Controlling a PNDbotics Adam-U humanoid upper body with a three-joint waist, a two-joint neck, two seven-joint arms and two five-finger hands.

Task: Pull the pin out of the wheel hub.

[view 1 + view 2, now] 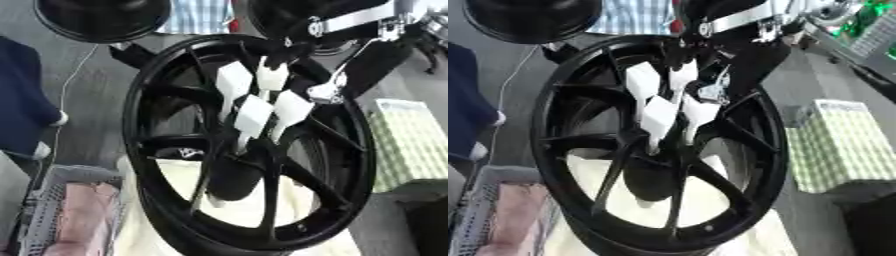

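Up close in the left eye view, the black wheel hub (249, 145) fills the middle, its rim tilted and resting on a pale cloth (188, 182). Four white pins (254, 116) stick out of its centre. The right hand (302, 50) comes in from the upper right beside the topmost pin; whether its fingers are open or closed, I cannot tell. A grey basket (66, 210) sits lower left.

Likewise in the right eye view, a green-checked box (842, 145) lies right of the wheel.

Right arm (350, 22) — black shell, silver band, silver joint.
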